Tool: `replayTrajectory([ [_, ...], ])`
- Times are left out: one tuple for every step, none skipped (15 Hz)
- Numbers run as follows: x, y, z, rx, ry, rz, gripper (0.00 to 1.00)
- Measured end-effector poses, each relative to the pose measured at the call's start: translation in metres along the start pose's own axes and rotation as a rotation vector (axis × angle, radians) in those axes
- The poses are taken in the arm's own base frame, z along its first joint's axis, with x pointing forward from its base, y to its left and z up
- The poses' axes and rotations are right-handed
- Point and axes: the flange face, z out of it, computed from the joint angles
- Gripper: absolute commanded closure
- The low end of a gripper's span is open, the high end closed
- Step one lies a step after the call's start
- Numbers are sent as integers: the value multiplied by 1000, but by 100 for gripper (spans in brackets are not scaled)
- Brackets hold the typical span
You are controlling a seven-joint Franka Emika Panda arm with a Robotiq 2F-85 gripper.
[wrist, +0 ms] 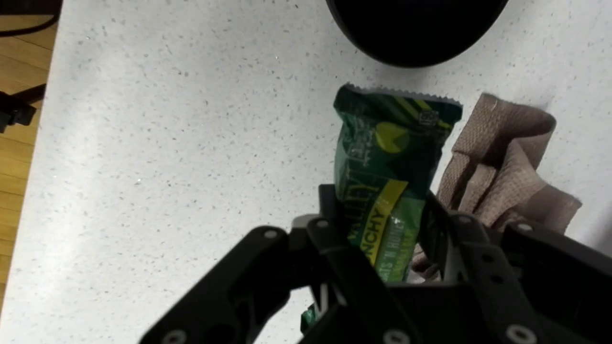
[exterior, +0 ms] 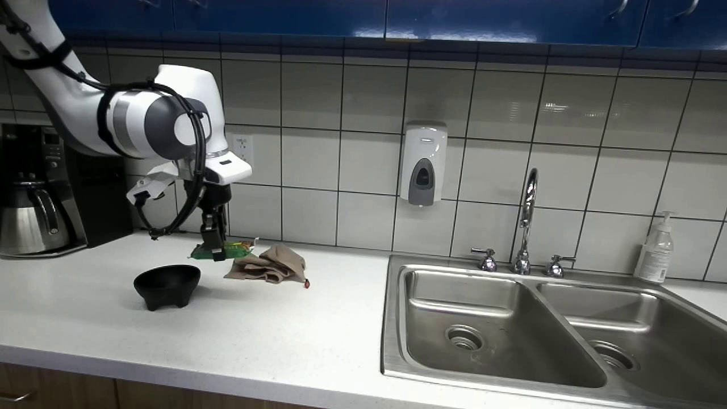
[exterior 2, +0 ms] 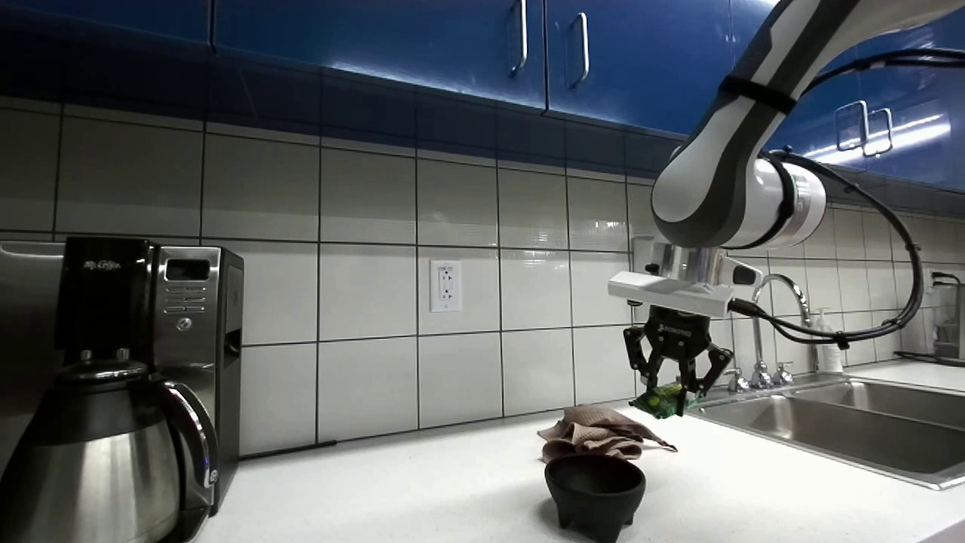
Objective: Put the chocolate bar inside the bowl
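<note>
Bar is in my grip, in a green wrapper whose lettering reads more like crunchy oats than the chocolate the task names. The fingers are drawn in to the bar's width, one along each long edge, no gap I can make out from the wrist. A good length sticks out past them toward the black bowl, crimped end foremost; the tail end is mostly hidden by the fingers. In an exterior view the bar looks lifted off the desk, near the brown cloth; height hard to judge. I expect it light, fairly stiff through the body, brittle inside, the wrapper slick and loose at its seals. Best hold is across the solid middle, roughly as I have it, not by the flimsy crimp; too hard a squeeze may crumble it, too soft may let the free end swing. Carrying seems to be the step now. Next, I judge, over to the bowl, which stands upright, minding that the overhang doesn't catch its edge before I let go.
</note>
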Motion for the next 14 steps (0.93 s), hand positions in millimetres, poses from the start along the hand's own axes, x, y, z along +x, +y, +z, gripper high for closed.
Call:
replayTrajectory([
  [-5,-2,0,0,-1,-22,84],
  [-8,-4,0,0,-1,-41,84],
  [-12,-6,0,0,-2,-59,84],
  [-15,-7,0,0,-2,-75,84],
  [-18,-9,0,0,-2,-90,84],
  [-21,-10,0,0,-3,-103,84],
  [-25,-12,1,1,-3,-115,84],
  [-29,-14,1,1,-4,-127,84],
  [-33,-16,1,2,-4,-140,84],
  [-38,-19,1,3,-4,-153,84],
  [-42,-21,0,4,-2,-167,84],
  [-46,-23,1,5,-1,-179,84],
  [-50,-24,1,5,-2,-187,84],
  [-52,-26,1,6,-2,-193,84],
])
